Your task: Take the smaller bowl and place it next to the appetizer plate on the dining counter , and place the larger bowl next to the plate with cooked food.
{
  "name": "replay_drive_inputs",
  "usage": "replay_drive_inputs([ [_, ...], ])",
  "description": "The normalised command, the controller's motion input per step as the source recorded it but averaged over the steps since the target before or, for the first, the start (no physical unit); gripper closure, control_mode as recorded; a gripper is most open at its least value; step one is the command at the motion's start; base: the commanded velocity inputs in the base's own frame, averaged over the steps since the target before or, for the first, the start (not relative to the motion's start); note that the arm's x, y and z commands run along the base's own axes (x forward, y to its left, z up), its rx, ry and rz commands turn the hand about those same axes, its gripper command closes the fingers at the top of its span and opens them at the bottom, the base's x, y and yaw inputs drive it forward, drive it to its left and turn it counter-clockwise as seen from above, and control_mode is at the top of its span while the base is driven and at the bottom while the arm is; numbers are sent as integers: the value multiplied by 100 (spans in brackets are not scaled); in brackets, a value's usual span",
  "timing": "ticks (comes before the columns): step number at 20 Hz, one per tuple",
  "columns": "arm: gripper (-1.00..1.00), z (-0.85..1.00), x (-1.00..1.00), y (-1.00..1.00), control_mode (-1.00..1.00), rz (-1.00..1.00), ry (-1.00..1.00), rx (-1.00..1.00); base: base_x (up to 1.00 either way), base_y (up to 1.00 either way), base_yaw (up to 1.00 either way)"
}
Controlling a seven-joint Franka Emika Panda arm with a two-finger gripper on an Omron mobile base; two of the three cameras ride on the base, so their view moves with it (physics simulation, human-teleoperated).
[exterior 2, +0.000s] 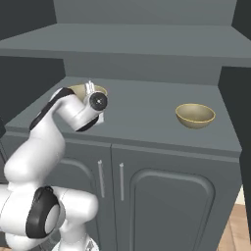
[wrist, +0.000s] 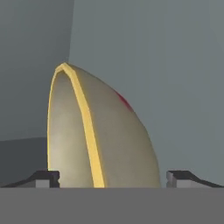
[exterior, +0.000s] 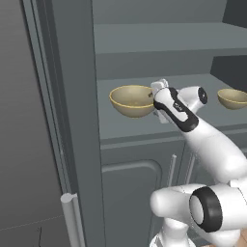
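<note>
My pincer (wrist: 112,177) stands open astride the wide, deep tan-gold bowl's (wrist: 113,140) yellow rim, one fingertip inside, one outside.

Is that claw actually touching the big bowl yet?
Cannot tell. In the hand view the gripper is open, one fingertip either side of the larger bowl, but the bottom band hides any contact.

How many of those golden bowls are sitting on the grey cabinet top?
2. The larger bowl sits toward the left of the counter, right at the robot's open pincer. The smaller bowl sits apart, off to the right. The arm hides part of the counter.
</note>
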Motion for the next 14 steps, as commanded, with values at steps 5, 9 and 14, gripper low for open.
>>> replay_drive_inputs([
  [5,100,-20,0,19,-100,0,1,0,0,0,0],
  [9,100,-17,-52,0,-100,-1,4,0,0,0,0],
  [14,100,37,-100,-56,-100,-14,0,5,0,0,0],
])
